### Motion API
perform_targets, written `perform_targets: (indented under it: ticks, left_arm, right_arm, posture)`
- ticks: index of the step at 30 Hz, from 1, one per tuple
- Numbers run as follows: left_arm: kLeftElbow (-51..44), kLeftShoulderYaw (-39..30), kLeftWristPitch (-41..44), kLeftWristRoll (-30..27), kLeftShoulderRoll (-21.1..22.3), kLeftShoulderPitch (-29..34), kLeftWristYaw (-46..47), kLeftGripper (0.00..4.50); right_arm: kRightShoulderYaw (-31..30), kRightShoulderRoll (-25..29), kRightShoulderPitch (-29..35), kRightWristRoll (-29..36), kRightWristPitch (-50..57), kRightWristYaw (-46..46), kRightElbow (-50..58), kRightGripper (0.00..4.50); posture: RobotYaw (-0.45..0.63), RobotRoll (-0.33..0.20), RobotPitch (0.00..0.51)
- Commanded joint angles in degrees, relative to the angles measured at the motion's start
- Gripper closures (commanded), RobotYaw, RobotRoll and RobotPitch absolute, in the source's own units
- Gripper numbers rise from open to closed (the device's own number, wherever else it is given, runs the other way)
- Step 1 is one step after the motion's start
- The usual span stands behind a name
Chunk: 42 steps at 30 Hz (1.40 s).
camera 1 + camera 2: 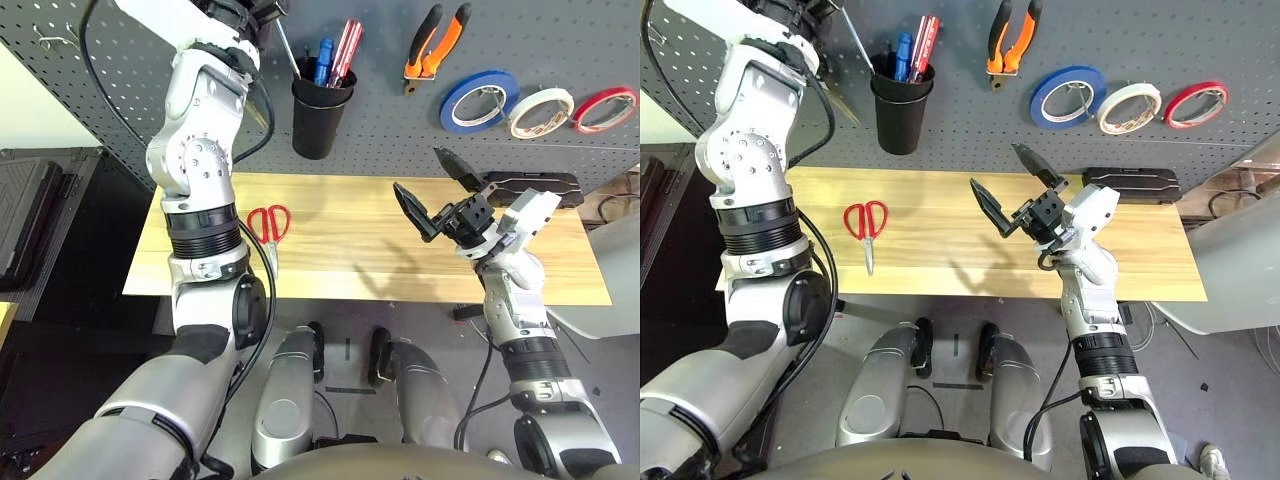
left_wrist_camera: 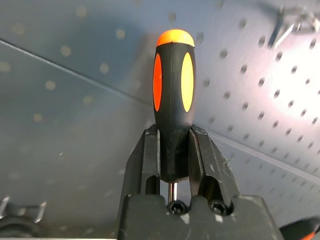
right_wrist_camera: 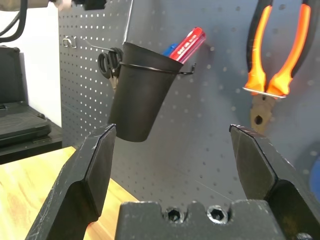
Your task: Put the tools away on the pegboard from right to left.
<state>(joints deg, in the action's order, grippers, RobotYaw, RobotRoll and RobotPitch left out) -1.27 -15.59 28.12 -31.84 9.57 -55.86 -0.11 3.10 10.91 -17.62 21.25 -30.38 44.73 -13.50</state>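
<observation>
**Screwdriver held up at the pegboard, scissors on the table**

Start at your left. Your left gripper (image 2: 174, 165) is raised high against the pegboard (image 1: 400, 120), and its two fingers (image 2: 145, 165) are pinched on the slim screwdriver (image 2: 173, 100). They grip the lower end of the black-and-orange handle, so the orange cap points away from the wrist toward the perforated panel. From the head views you see its thin metal shaft (image 1: 287, 50) slanting down toward the rim of the black cup (image 1: 320, 115), just to the cup's left.

On the table (image 1: 350, 270), near its left edge and close to your left forearm, the red-handled scissors (image 1: 867, 224) lie flat, handles toward the pegboard and blades toward the front edge.

The black cup hangs on the pegboard above the table's back edge, with a blue-handled tool (image 1: 324, 58) and a red-handled tool (image 1: 347, 50) standing in it. To its right the orange-and-black-handled pliers (image 1: 434, 45) hang with their jaws down. Further right hang the blue tape roll (image 1: 478, 100), the white tape roll (image 1: 541, 111) and the red tape roll (image 1: 604, 108), side by side.

Your right gripper (image 1: 435, 190) hovers above the right half of the table, jaws spread wide with nothing between them, facing the pegboard. A black case (image 1: 535, 185) lies at the table's back right corner behind it.
</observation>
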Motion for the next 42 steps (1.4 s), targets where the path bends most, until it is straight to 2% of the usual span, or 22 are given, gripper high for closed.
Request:
perform_targets:
  ticks: [1,10,16,25,32,37,42]
  left_arm:
    - [-1.5,0.3,0.3,0.6,1.2,0.3,-0.7,3.88]
    - [1.0,-0.8,-1.1,1.1,3.0,-5.0,-0.3,3.88]
    - [0.3,-1.4,1.2,-1.2,0.2,-7.3,2.2,3.88]
    - [-0.3,0.6,1.2,-0.9,-5.6,-3.0,3.0,3.88]
    - [4.6,3.3,-6.0,6.1,-3.3,1.5,-0.7,3.88]
    - [4.9,5.6,-9.2,9.4,-3.1,3.9,-2.7,3.88]
    - [0.2,7.6,-9.3,9.8,-3.5,6.9,-4.7,2.07]
  right_arm:
    - [0.2,0.5,0.3,-0.3,-0.7,-0.1,-0.6,0.0]
    - [0.0,0.6,0.0,-0.5,-0.6,-0.2,-0.8,0.0]
    - [-0.1,0.5,-0.1,-0.7,-0.8,-0.3,-1.0,0.0]
    - [0.0,0.4,-0.5,-1.1,-1.2,-0.8,-1.6,0.0]
    - [-0.1,0.4,-0.5,-1.4,-0.9,-1.2,-1.0,0.0]
    - [-0.2,0.7,-0.4,-1.4,-0.7,-1.2,-0.6,0.0]
    - [-0.2,1.0,-0.2,-1.3,-0.2,-1.1,-0.1,0.0]
  posture:
    - [0.08,0.0,0.231]
    - [0.08,0.0,0.228]
    - [0.08,0.0,0.227]
    - [0.07,0.0,0.225]
    - [0.07,0.0,0.222]
    - [0.07,0.0,0.222]
    - [0.07,0.0,0.226]
